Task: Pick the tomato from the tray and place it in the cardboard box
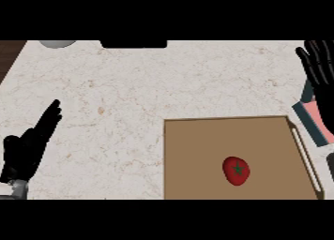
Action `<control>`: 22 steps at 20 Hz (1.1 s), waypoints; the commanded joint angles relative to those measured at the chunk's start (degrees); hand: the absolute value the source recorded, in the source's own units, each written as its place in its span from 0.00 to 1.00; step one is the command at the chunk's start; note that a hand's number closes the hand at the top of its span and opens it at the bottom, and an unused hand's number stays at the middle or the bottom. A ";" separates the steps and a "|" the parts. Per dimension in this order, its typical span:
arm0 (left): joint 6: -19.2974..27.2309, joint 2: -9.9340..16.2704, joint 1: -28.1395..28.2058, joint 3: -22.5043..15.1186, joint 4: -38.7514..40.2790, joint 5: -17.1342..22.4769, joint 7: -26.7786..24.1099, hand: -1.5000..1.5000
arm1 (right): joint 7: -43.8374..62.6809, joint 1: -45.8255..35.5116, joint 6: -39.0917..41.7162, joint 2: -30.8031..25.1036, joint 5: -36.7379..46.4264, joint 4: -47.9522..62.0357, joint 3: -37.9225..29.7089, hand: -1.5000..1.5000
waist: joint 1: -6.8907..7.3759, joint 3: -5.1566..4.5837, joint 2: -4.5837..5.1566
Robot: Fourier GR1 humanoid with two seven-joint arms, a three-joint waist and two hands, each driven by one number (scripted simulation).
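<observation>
On a marble counter (128,93), the tomato (236,170) is lying midway across the tray (197,154), probably soft, best cupped sideways; left hand (30,145) and right hand (328,79) are flanking the tray, fingers straight.

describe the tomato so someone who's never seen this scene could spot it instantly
Find the brown tray at the lower right of the marble counter. The tomato lies on it, midway across, near the front edge. It is the only red, rounded thing there, with a green star-shaped stem.

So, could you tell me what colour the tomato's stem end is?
Green, on the round red tomato, in the head view.
</observation>
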 commanded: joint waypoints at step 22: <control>-4.65 -7.91 -9.93 -8.26 0.15 -2.82 -3.99 0.50 | 16.83 40.72 -19.16 -17.66 65.46 -27.86 19.36 0.00 | -2.62 0.04 -0.52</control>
